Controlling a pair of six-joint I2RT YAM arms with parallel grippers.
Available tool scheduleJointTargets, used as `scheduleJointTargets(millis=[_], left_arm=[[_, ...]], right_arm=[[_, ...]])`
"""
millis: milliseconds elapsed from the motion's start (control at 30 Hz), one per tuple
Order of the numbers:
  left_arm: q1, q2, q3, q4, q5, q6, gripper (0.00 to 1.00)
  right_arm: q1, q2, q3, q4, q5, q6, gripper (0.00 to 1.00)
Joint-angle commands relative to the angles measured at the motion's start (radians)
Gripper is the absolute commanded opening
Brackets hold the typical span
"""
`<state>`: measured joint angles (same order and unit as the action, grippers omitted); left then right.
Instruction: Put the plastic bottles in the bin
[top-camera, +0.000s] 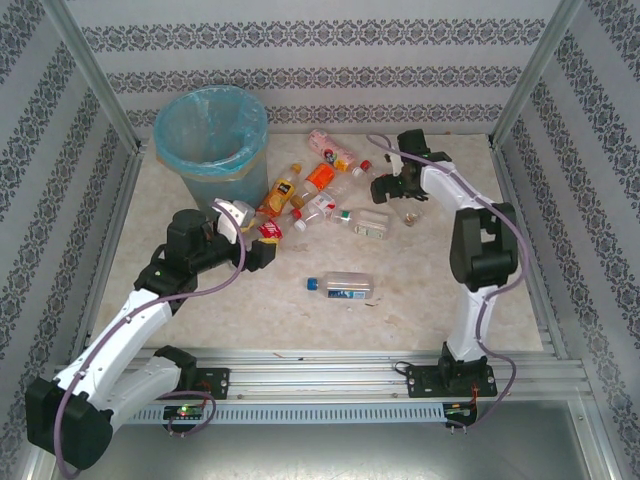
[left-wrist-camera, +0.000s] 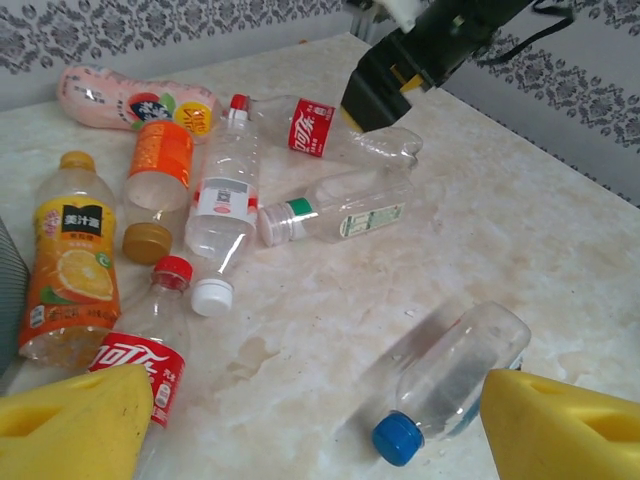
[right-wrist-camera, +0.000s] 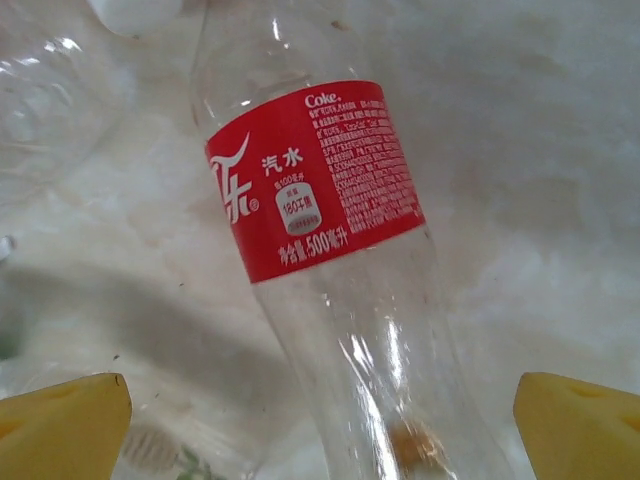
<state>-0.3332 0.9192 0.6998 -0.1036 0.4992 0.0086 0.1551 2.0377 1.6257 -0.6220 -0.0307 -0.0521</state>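
Right gripper (right-wrist-camera: 322, 395) hangs low with its yellow fingers spread wide, nothing clamped. The left gripper (left-wrist-camera: 318, 405) is just as wide and just as empty.

Biggest thing out there is the bin (top-camera: 202, 182), standing upright at the far left of the table (top-camera: 250, 305), just beyond the left gripper and well apart from the right one. Next, the plastic bottles (top-camera: 318, 178), all lying flat in a loose scatter between bin and right arm. Nearer the arms, a blue-capped bottle (top-camera: 348, 285) lies on its own.

And the one to watch: a clear Coke bottle (right-wrist-camera: 320, 180), red label up, lying squarely between the right fingers without touching either.

I'd call this the reach-and-grasp step, and an early one, with so many bottles on the table. The next move calls for a short drop, then a squeeze across the smooth body below the label. It's light and round and could roll or squirt out. After that comes a long carry left to the bin.
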Motion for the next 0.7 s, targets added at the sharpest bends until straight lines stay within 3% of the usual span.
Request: scheduleJointTargets(millis=[0, 267, 667], left_arm=[[-0.008, -0.012, -0.009, 0.033, -0.031, 0.027, 0.87], [-0.007, -0.002, -0.011, 0.054, -0.009, 0.001, 0.88], [-0.007, -0.002, -0.01, 0.031, -0.016, 0.01, 0.88]], right_arm=[[0.009, 0.057, 0.068, -0.076, 0.051, -0.018, 0.98], [0.029, 0.113, 0.06, -0.124, 0.091, -0.035, 0.97], [0.021, 0.103, 0.032, -0.145, 0.09, -0.056, 0.72]])
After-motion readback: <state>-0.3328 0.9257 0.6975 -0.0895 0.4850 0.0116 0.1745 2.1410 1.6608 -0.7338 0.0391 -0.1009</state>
